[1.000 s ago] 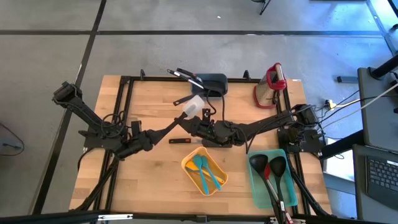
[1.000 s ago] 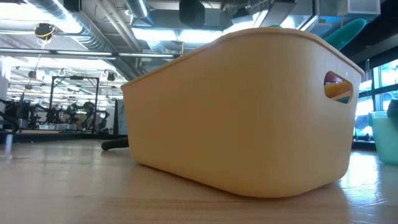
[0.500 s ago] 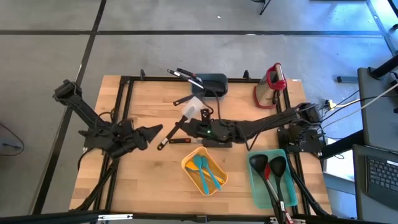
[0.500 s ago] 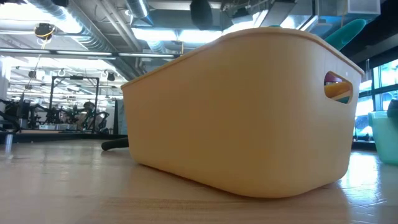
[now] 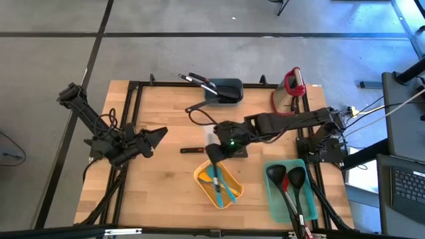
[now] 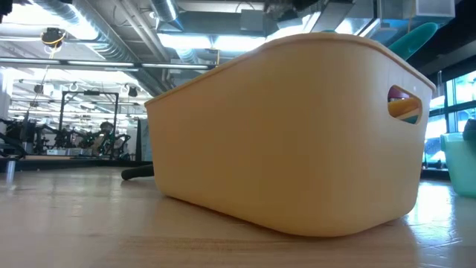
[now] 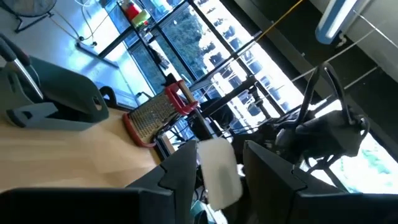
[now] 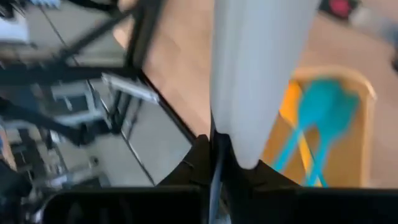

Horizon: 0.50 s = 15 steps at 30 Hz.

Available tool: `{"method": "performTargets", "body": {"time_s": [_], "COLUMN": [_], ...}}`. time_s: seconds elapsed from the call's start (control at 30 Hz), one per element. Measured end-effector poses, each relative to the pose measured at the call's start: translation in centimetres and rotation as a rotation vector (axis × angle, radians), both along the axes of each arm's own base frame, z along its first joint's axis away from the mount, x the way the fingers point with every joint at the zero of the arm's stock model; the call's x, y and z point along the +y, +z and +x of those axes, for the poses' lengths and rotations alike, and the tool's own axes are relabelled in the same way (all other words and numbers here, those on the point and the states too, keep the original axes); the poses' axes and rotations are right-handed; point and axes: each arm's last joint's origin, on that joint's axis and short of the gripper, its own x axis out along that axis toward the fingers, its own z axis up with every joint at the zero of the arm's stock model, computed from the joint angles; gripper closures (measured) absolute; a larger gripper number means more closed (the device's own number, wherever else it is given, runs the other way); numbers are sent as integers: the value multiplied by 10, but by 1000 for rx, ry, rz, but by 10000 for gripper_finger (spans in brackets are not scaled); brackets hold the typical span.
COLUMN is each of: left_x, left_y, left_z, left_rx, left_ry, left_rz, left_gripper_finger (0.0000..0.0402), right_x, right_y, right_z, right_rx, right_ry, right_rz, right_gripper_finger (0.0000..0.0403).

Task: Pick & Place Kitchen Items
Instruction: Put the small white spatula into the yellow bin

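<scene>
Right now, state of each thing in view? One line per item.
left gripper: open, empty, at the table's left side
right gripper: shut on white spatula, above the yellow bin
yellow bin: holds teal spatulas
teal bin: holds black ladles
dark bin: holds utensils, handles sticking out
red-handled utensil: flat on table

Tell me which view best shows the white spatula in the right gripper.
Right wrist view: the white spatula fills it, hanging above the yellow bin. High view shows it small under the arm, left wrist view distantly, low view not at all.
</scene>
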Motion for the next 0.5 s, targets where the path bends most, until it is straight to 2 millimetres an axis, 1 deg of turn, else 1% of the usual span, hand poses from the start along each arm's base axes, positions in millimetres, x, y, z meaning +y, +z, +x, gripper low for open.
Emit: {"method": "performTargets", "body": {"time_s": [0.07,0.23,0.3,0.4,0.5], "left_x": [0,0,0,0,0], "left_y": [0,0,-1,-1,-2], "left_z": [0,0,0,0,0], "left_rx": [1,21,28,35,44], "left_ry": [0,4,7,11,12], "left_rz": [1,28,36,41,50], "left_gripper_finger": [275,275,275,274,274], "right_x": [1,9,14,23,30], "right_y": [5,-1,-5,-16,-25], "right_z": [-6,-16,-18,-20,-24], "right_rx": [57,184,240,348,451], "right_ry": [41,163,221,286,334], "right_rz": [32,144,205,271,316], "right_gripper_finger": [384,384,384,384,384]}}
